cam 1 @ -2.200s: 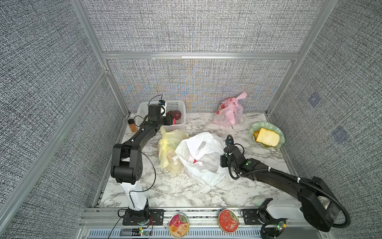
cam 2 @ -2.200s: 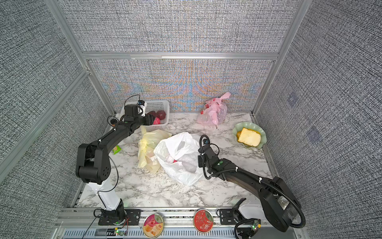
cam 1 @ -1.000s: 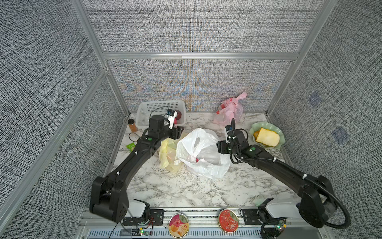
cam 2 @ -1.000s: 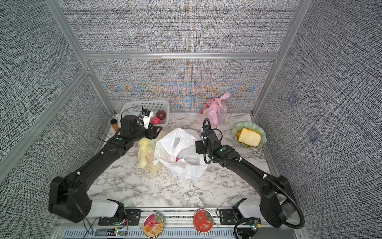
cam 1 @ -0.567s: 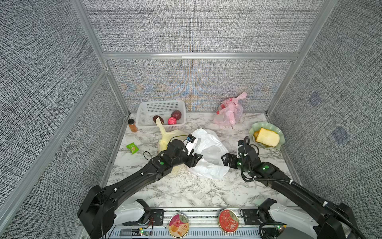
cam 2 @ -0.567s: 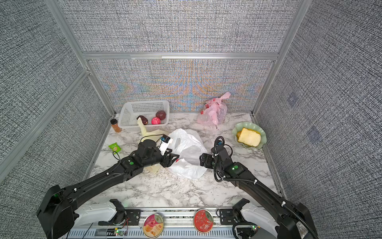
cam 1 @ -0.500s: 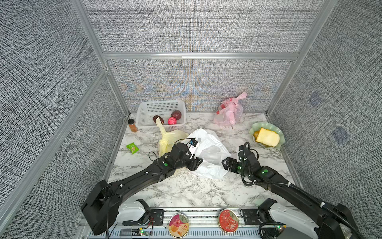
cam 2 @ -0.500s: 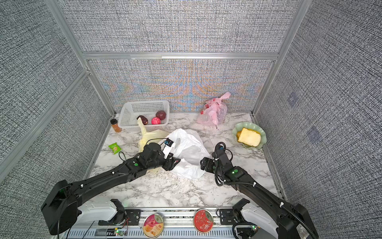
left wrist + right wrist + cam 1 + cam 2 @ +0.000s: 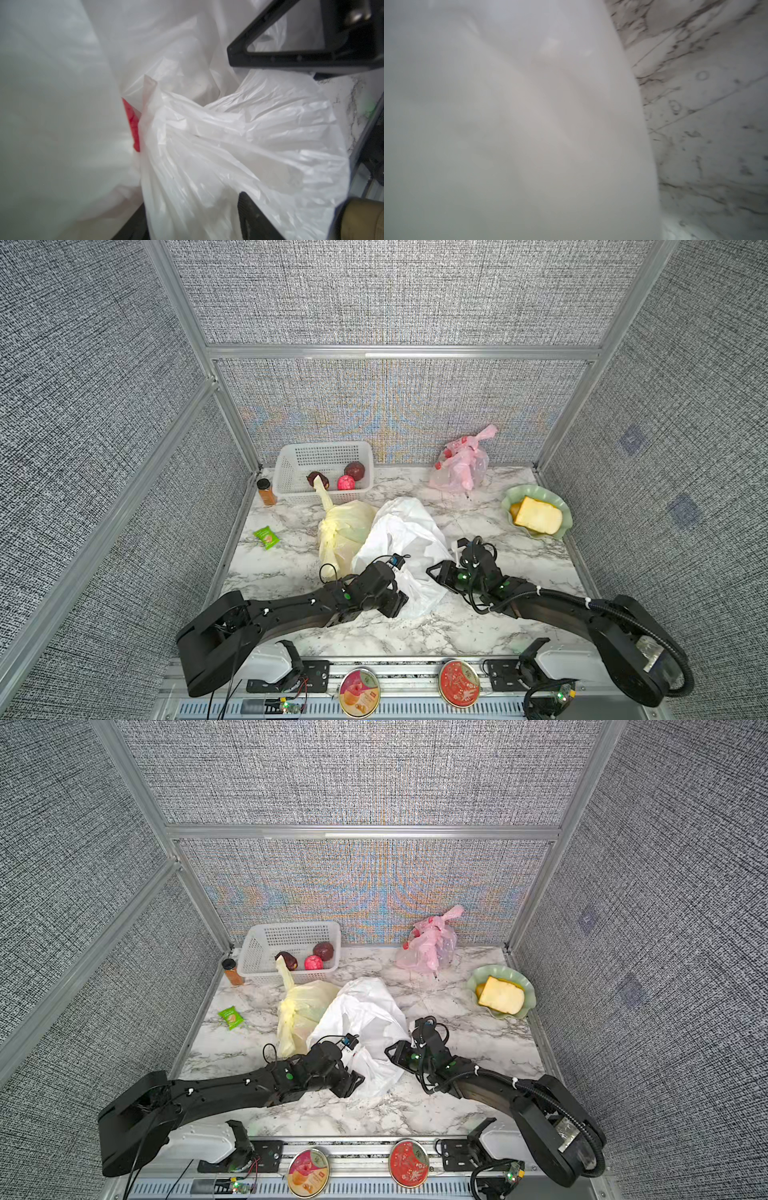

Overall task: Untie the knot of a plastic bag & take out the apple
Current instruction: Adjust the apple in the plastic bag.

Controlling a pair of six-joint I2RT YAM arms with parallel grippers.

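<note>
White bag point(image 9: 409, 526) point(image 9: 361, 1006): lies crumpled at the middle of the bench point(image 9: 415, 635), touching a yellow bag point(image 9: 340, 531) on the side toward the left edge.

Left gripper point(image 9: 397, 602) point(image 9: 353, 1082): sits low at the white bag's near end, against the plastic. Left wrist view: fingers point(image 9: 270, 56) well apart, with a bunched fold of the bag point(image 9: 239, 145) lying loose between them. Jaws open, nothing pinched.

Red patch point(image 9: 133, 124): peeks out between two folds in the left wrist view. Cannot tell whether apple skin or print on the bag.

Right gripper point(image 9: 441, 572) point(image 9: 399, 1052): rests against the bag's flank on the side toward the right edge, near the left gripper, with plastic between the two. Right wrist view: only blurred white plastic point(image 9: 508, 124) close to the lens, with marble beside it. Jaw state: cannot tell from any view.

Elsewhere on the bench:
- Far-left corner: white basket point(image 9: 324, 452) holding three round fruits point(image 9: 345, 482). Yellow bag's twisted tail points toward it.
- Just beside the basket, at the left edge: small jar point(image 9: 266, 491).
- Nearer along the left edge: green packet point(image 9: 266, 537).
- Far edge, toward the right: pink bag point(image 9: 459, 464), tied.
- Right edge: green dish point(image 9: 561, 506) with a slice of bread point(image 9: 538, 516).
- Front rail, off the marble: two round tins point(image 9: 359, 691).
</note>
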